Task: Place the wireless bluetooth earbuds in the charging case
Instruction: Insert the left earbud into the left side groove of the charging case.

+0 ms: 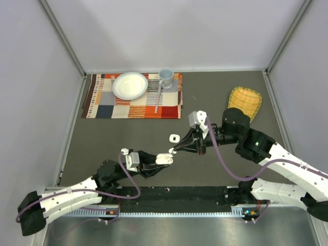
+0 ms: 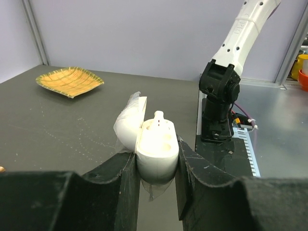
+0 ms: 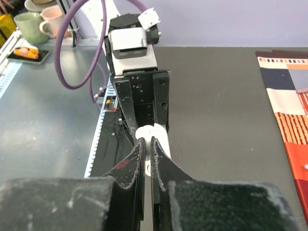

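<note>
The charging case [image 1: 165,159] is a white oval, open, with its lid [image 2: 129,122] swung to the left. My left gripper [image 1: 162,160] is shut on its base [image 2: 156,147], holding it above the table. Two empty wells show in the base, and a small white nub [image 2: 158,115] stands at its far end. My right gripper [image 1: 178,149] hovers over the case, its fingers nearly together with a sliver of white, seemingly an earbud [image 3: 147,166], between them. The case [image 3: 161,137] lies just past its tips [image 3: 148,140]. A small white rounded object with a dark middle lies on the table behind the case.
A striped placemat [image 1: 102,105] at the back left carries a white plate [image 1: 129,85], a mug [image 1: 165,77] and a spoon [image 1: 158,95]. A yellow woven dish [image 1: 244,101] sits at the back right, also in the left wrist view [image 2: 70,81]. Walls enclose the table.
</note>
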`<state>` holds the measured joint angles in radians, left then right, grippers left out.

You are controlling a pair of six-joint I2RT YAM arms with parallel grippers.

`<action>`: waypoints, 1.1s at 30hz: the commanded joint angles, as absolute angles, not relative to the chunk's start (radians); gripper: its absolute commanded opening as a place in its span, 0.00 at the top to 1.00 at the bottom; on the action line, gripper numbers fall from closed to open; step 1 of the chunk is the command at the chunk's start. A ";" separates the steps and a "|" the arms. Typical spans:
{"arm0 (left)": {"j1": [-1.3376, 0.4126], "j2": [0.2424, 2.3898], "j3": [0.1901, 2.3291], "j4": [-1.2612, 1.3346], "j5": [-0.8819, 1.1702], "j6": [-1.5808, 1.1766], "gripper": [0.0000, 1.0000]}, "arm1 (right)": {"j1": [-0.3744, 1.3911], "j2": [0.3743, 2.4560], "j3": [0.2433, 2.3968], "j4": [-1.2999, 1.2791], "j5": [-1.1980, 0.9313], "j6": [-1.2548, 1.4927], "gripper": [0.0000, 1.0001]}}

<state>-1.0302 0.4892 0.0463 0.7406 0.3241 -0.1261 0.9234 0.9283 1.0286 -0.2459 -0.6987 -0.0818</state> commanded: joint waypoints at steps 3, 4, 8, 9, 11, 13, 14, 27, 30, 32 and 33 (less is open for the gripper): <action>-1.034 0.499 0.084 0.807 0.337 -0.130 1.00 | 1.021 0.971 1.083 -0.307 -0.578 -0.173 1.00; -1.034 0.500 0.086 0.807 0.336 -0.130 1.00 | 1.032 0.983 1.083 -0.313 -0.559 -0.181 1.00; -1.034 0.509 0.089 0.810 0.337 -0.129 1.00 | 1.100 1.003 1.057 -0.302 -0.451 -0.221 1.00; -1.035 0.514 0.089 0.811 0.337 -0.129 1.00 | 1.124 1.006 1.045 -0.296 -0.443 -0.230 1.00; -1.034 0.515 0.090 0.818 0.337 -0.129 1.00 | 1.146 1.006 1.028 -0.262 -0.431 -0.235 1.00; -1.034 0.522 0.091 0.821 0.341 -0.130 1.00 | 1.164 1.005 0.997 -0.229 -0.430 -0.235 1.00; -1.034 0.523 0.092 0.824 0.342 -0.130 1.00 | 1.166 1.006 0.991 -0.204 -0.433 -0.232 1.00; -1.034 0.528 0.084 0.856 0.360 -0.166 1.00 | 1.167 1.020 0.937 -0.130 -0.459 -0.262 1.00; -1.034 0.532 0.084 0.861 0.360 -0.170 1.00 | 1.167 1.031 0.936 -0.124 -0.454 -0.264 1.00; -1.034 0.531 0.084 0.861 0.364 -0.172 1.00 | 1.167 1.034 0.933 -0.123 -0.457 -0.264 1.00; -1.034 0.528 0.084 0.861 0.364 -0.172 1.00 | 1.167 1.034 0.933 -0.120 -0.459 -0.262 1.00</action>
<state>-1.0302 0.5285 0.0509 0.7883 0.3508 -0.1581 1.1561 1.0264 0.9356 -0.1783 -0.4393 -0.2443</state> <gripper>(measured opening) 0.345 0.016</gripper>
